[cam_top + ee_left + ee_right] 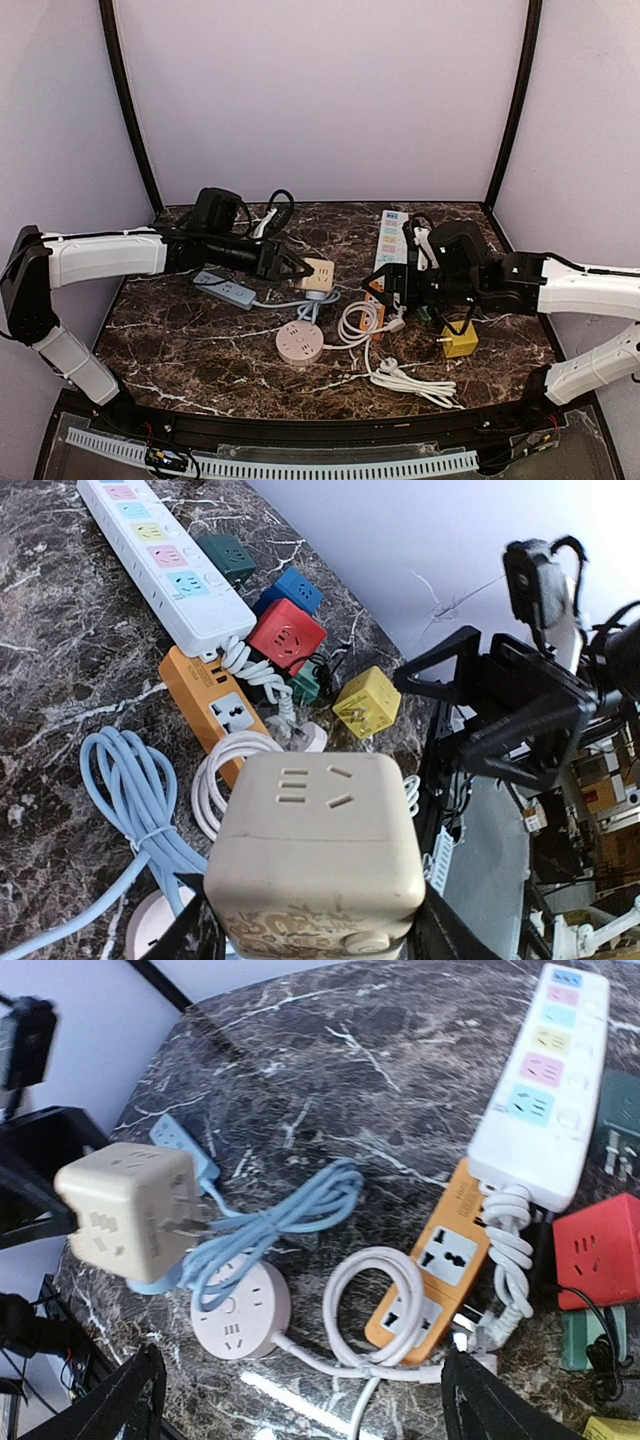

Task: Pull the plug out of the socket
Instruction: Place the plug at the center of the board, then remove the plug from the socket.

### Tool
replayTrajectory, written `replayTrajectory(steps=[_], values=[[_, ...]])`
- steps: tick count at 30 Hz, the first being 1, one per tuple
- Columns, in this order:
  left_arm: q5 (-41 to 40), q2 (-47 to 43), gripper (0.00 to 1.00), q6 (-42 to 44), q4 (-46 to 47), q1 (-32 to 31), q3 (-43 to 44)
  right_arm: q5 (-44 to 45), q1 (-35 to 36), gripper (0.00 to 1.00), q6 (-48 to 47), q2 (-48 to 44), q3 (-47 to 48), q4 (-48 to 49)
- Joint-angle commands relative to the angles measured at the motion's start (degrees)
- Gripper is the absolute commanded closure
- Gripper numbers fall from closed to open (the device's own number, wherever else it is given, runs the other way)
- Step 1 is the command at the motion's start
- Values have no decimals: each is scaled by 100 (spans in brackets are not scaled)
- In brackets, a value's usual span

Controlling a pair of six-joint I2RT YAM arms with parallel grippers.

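1. Beige plastic cube plug (120, 1210): clamped between left fingers (190, 935) on two opposite flat faces. Held up off the dark marble tabletop (330, 1070), above the looped light blue cable (270, 1220).
2. Metal prongs (185, 1225) bare on the side facing the right arm, seated in no socket. Light blue plug still in the cube's underside.
3. Right fingers (125, 1400) spread wide apart, nothing between. Cube well apart from them, up and to the left in the right wrist view.
4. Directly ahead of the right fingers instead: pale pink round socket puck (240, 1315) and orange power strip (440, 1260), both flat on the tabletop.
5. Handling, as a guess: rigid, light, hard shell with no give. Smooth faces, so probably slippery.
6. Best hold: square-on across flat faces, mid-body, clear of prongs and rounded corners. Same as the current left grip.
7. For a handover or regrip: approach from a free face, never prong side.
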Motion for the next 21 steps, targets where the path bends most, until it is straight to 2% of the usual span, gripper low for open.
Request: replayTrajectory(steps=[1, 4, 11, 18, 21], values=[[314, -432, 99, -1394, 1435, 42, -503, 55, 580, 11, -774, -46, 400, 405], [161, -656, 99, -2421, 2040, 42, -860, 495, 1035, 12, -711, 211, 683, 319], [-703, -1190, 99, -3710, 2778, 43, -1612, 917, 1526, 21, -187, 1246, 1368, 169], [-1007, -1380, 99, -4287, 3241, 35, -2073, 1013, 1548, 35, -319, 2057, 1917, 439], [-1091, -1455, 99, -4277, 3241, 40, -2213, 1005, 1527, 37, -442, 2523, 2360, 260]])
